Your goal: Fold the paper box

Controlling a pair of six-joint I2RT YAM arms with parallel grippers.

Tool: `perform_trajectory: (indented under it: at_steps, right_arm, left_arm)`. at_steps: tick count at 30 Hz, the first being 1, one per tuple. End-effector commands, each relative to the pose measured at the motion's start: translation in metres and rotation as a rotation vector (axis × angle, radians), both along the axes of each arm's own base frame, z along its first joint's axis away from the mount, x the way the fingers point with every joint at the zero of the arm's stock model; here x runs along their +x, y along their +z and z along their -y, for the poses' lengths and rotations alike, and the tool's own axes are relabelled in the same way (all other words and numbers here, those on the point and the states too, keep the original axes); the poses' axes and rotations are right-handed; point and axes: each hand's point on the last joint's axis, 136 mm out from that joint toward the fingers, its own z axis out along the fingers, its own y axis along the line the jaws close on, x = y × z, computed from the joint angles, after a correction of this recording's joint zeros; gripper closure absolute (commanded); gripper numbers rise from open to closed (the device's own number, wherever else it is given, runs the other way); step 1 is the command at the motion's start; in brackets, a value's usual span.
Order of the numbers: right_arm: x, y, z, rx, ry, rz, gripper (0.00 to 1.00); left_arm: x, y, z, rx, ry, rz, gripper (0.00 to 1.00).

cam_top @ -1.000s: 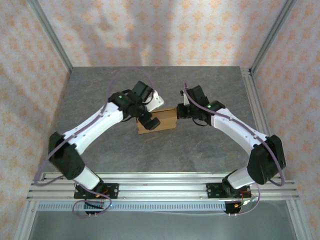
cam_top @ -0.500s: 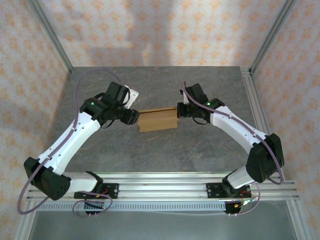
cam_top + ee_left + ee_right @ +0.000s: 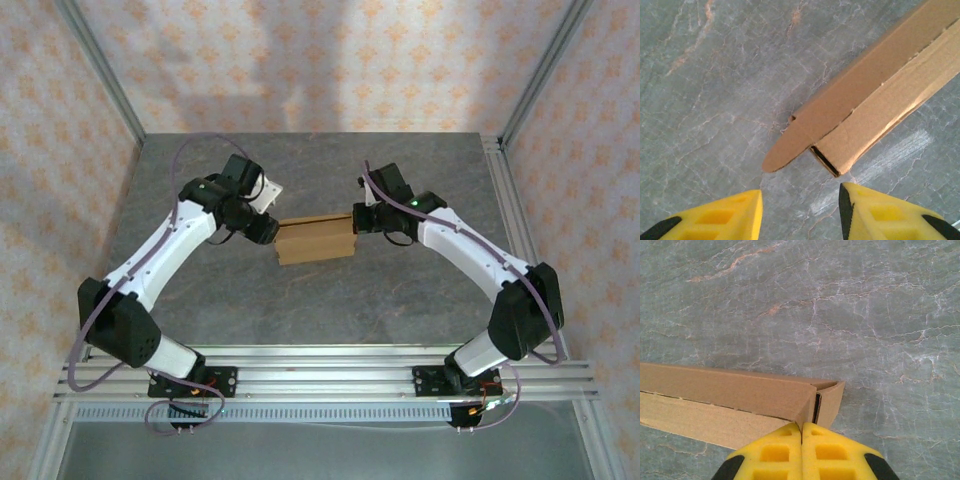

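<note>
Two grippers stand at the two ends of the paper box [image 3: 315, 241], which is near the middle of the table [image 3: 330, 300], well away from its edges.

Nearest in the left wrist view, the left gripper [image 3: 800, 212] has its yellow fingers [image 3: 735, 217] apart. Only bare table is between them, so it grips nothing. Just beyond them a rounded tab [image 3: 785, 150] sticks out of the left end of the box, loose and lying almost flat. Beside the tab is a dark narrow gap [image 3: 824, 161] between the cardboard layers. Further on, the body of the box runs away to the upper right.

At the other end, the right gripper [image 3: 801, 450] has its fingers pressed together, and their tips touch the right end corner of the box. Whether a thin edge of cardboard is caught between them I cannot tell, nor whether the gripper holds the box by this corner or only steadies it.

I judge that the step in hand is to deal with the loose tab, most likely to tuck it into the gap. To do this well, the left gripper should come straight along the length of the box. It should take the tab near its root, not at its soft tip, and bend it on the crease. The push must be gentle, because the light box can slide or turn at the right gripper. The tab can also buckle if it meets the edge of the gap.
</note>
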Motion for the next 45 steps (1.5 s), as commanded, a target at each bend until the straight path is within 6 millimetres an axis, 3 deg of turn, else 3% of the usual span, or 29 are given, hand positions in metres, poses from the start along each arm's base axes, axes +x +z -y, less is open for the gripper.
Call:
perform_trajectory:
  at_steps: [1, 11, 25, 28, 37, 45]
  right_arm:
    - [-0.004, 0.001, -0.003, -0.017, 0.026, -0.020, 1.00]
    - [-0.006, 0.000, -0.004, -0.008, 0.028, -0.023, 1.00]
    - [-0.006, -0.001, -0.007, 0.004, 0.038, -0.031, 1.00]
    - [-0.007, -0.003, -0.007, 0.008, 0.035, -0.039, 1.00]
    - [-0.006, 0.000, -0.008, 0.017, 0.034, -0.031, 1.00]
    - [-0.006, -0.003, -0.008, 0.014, 0.033, -0.037, 1.00]
  left_arm:
    - [0.006, 0.007, 0.004, -0.020, -0.032, -0.001, 0.58]
    - [0.020, 0.004, -0.006, 0.043, -0.028, 0.029, 0.59]
    - [0.024, -0.004, -0.002, 0.025, -0.019, 0.014, 0.65]
    - [0.025, -0.004, -0.001, 0.018, -0.018, 0.015, 0.77]
    - [0.026, -0.005, -0.002, 0.021, 0.009, 0.012, 0.95]
    - [0.033, 0.002, -0.001, -0.037, 0.146, 0.005, 1.00]
